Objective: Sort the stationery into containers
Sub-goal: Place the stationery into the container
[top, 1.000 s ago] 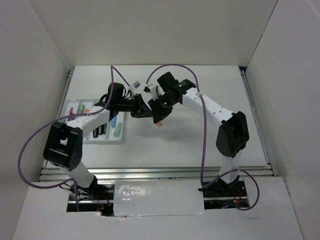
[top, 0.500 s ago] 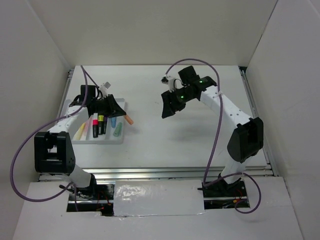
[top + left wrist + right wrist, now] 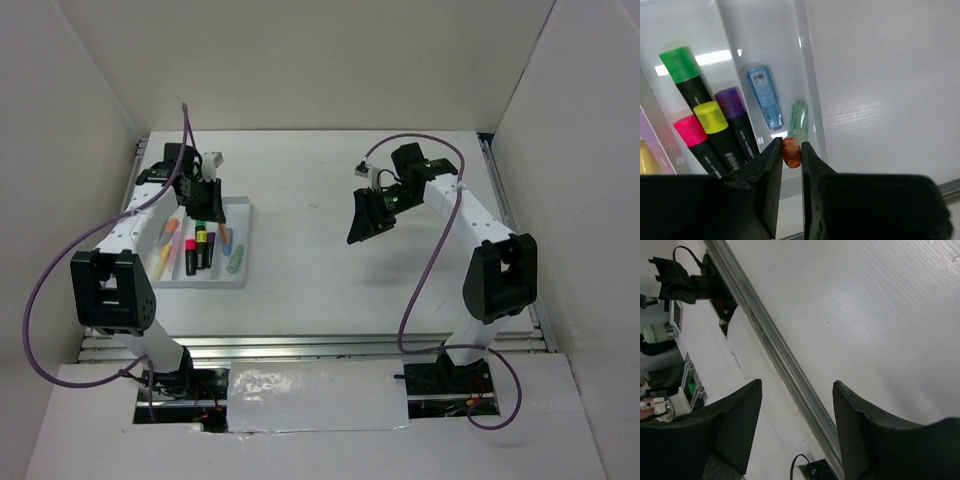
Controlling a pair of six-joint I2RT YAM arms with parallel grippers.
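1. The left gripper is clamped on a short orange pen. Its two black fingers press the pen from either side, with only the pen's width between them.
2. The gripper hangs over the white tray, above its right-hand compartment and close to the tray's right wall.
3. In the wrist view the orange pen's end shows just beside the near end of a mint pen, which lies flat in that compartment. I cannot tell whether the orange pen touches the mint pen or the tray floor.
4. A blue pen lies in the same compartment, to the left of the mint one and apart from the gripper.
5. The next compartment to the left holds four black markers side by side, with green, purple, yellow and pink caps. None of them touches the fingers.
6. The right gripper has its fingers wide apart and nothing between them.
7. It hangs over the bare white table, well apart from the tray and from every pen.
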